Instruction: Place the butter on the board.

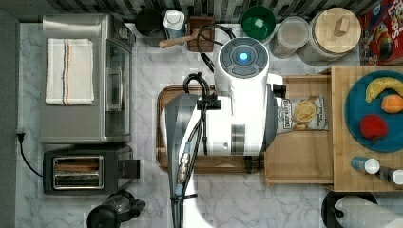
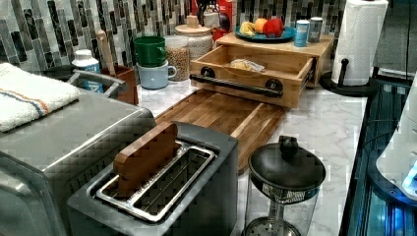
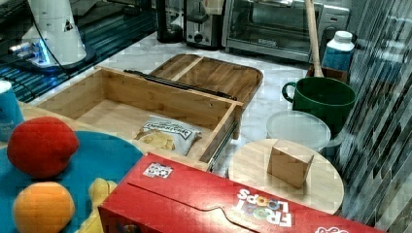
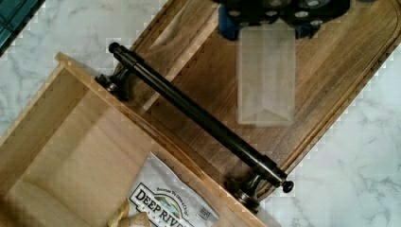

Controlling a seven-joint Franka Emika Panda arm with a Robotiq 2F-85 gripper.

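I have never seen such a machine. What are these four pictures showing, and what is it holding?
It is one robot arm over a marble kitchen counter. One camera looks straight down, two look from the sides, one sits on the wrist. The pincer holds a pale block, the butter, above the dark wooden board. Beside the board is a paler open drawer with a chip bag; a toaster and a plate of fruit stand nearby.

- The white Franka Panda arm [image 1: 237, 109] is extending over the middle of the top view, its wrist pointing downward.
- The dark two-finger gripper [image 4: 267, 21] is clamping a pale, wrapped rectangular butter block [image 4: 265, 75].
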